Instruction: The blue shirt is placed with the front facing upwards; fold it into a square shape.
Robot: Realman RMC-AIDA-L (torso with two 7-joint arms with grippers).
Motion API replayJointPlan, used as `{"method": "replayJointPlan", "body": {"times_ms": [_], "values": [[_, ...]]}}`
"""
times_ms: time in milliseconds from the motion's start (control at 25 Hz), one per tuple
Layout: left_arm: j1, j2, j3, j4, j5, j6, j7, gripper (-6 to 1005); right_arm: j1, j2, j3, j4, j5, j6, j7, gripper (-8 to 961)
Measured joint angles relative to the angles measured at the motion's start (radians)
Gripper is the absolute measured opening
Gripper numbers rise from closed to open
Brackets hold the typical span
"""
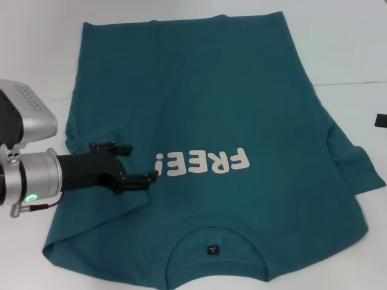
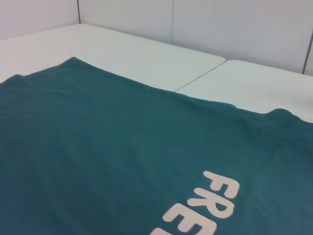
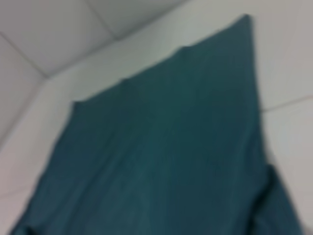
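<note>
Table (image 1: 357, 48), white and seamed, is taken up mostly by the blue shirt (image 1: 211, 109), which is spread front-up across the middle of the head view. Collar and the small dark neck label (image 1: 211, 249) are found at 6 o'clock, nearest the robot, and the hem is laid out at 12 o'clock, far side. White "FREE!" lettering (image 1: 202, 162) is seen upside down just below the centre of the shirt. The sleeve at 3 o'clock is spread out flat toward the table edge, while the sleeve side at 9 o'clock looks to be folded in over the body, with a creased edge running down to the 7 o'clock corner. Fabric is lightly wrinkled around that fold.

Left gripper (image 1: 138, 163) is reached in from 9 o'clock and is held over the shirt, just beside the "!" end of the lettering. Its two black fingers (image 1: 145, 177) are parted, with nothing pinched between them; whether the tips are touching the cloth can't be told.

From the left wrist view, only the shirt (image 2: 122, 147), part of the lettering (image 2: 210, 205) and the table (image 2: 146, 54) are shown. Right gripper is barely seen in the head view; its wrist view is filled by a blurry stretch of shirt (image 3: 166, 147) on the table (image 3: 58, 58).

A small dark object (image 1: 381, 120) is cut off at the 3 o'clock edge, the tip of the right gripper.
</note>
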Motion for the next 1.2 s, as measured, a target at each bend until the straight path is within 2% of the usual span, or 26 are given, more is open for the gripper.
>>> {"method": "replayJointPlan", "body": {"times_ms": [240,480,680,800,960,1200], "values": [[-0.014,0.002,0.003,0.0,0.008,0.001,0.0,885,0.063,0.0,-0.01,-0.006,-0.172,0.052,0.067,903],[-0.017,0.002,0.0,-0.002,0.009,0.001,0.004,885,0.086,-0.004,-0.011,0.019,-0.221,0.128,0.08,901],[-0.016,0.004,-0.002,-0.007,0.011,0.002,0.004,885,0.105,-0.025,-0.012,0.086,-0.243,0.163,0.079,900],[-0.014,0.004,-0.001,-0.009,0.012,0.002,0.004,885,0.124,-0.051,-0.012,0.193,-0.243,0.207,0.059,899],[-0.015,0.004,0.003,-0.02,0.015,-0.006,0.006,885,0.145,-0.063,-0.012,0.272,-0.242,0.243,0.031,900],[-0.015,0.004,0.005,-0.023,0.021,-0.009,0.007,885,0.167,-0.066,-0.018,0.332,-0.239,0.297,0.009,899]]}}
